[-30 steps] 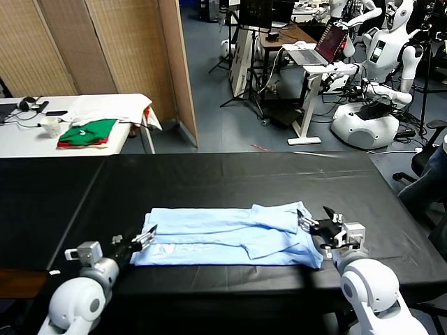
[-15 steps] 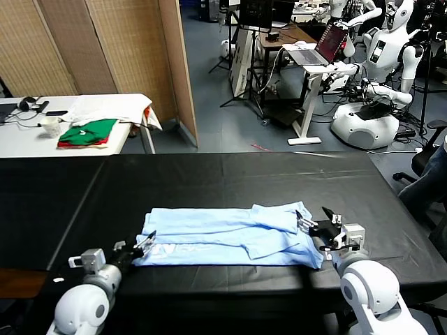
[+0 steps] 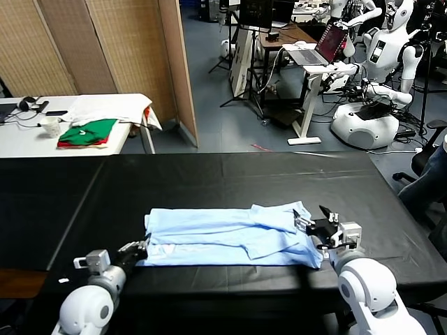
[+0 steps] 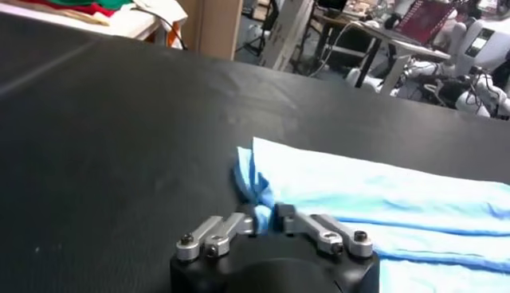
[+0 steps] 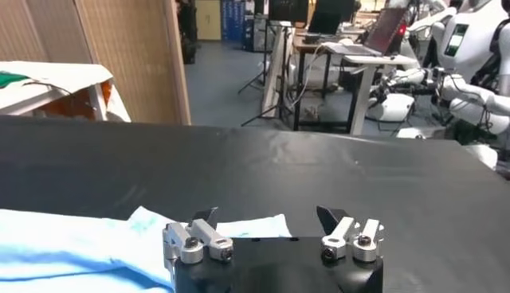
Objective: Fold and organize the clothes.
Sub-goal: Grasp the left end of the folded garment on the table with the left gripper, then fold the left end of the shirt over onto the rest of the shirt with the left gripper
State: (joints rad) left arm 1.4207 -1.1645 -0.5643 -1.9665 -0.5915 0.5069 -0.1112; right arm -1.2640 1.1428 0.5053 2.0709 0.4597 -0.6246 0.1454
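**Left end effector pinched the shirt's corner; right one stood open**

The pale blue T-shirt [image 3: 230, 236] lay folded into a long strip on the black bench [image 3: 209, 181], near the robot's edge. The left end effector [image 3: 142, 246] sat at the strip's left end, its fingers [image 4: 245, 223] drawn together on a bunched fold of the blue cloth, as the left wrist view showed. The right end effector [image 3: 311, 220] rested at the strip's right end with its fingers [image 5: 205, 216] spread wide, one tip over the shirt's edge and nothing held between them. Beyond the bench, a white table [image 3: 21, 139] carried green-and-red folded garments [image 3: 87, 132] and a white cloth [image 3: 112, 107].
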